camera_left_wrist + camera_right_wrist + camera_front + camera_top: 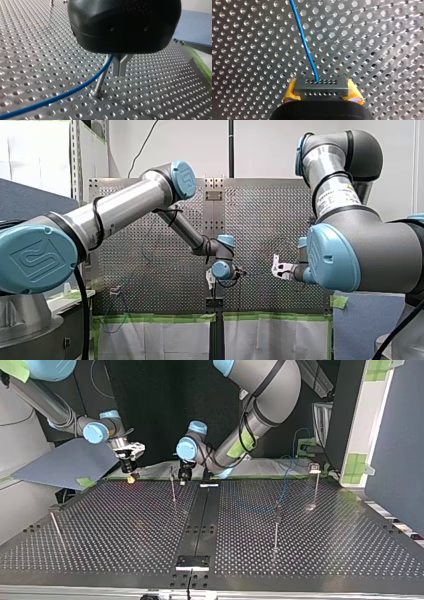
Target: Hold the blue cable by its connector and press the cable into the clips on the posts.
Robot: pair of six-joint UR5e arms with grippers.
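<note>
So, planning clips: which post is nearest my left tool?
The post left of the top view's centre strip, beside my left tool; the others stand apart.

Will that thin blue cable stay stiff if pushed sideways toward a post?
Probably floppy: the thin blue cable bends in a loose curve. Likely light: it trails off the dark perforated connector clamped in my right pincer.

Left wrist view: left gripper (119, 74) housing hides the post (101, 82) top and where the cable (62, 93) meets the fingers (116, 66). Cable cut off at frame edge. Right wrist view: connector (321, 87) rear hidden. Top view: clips (314, 466) too small to read.
</note>
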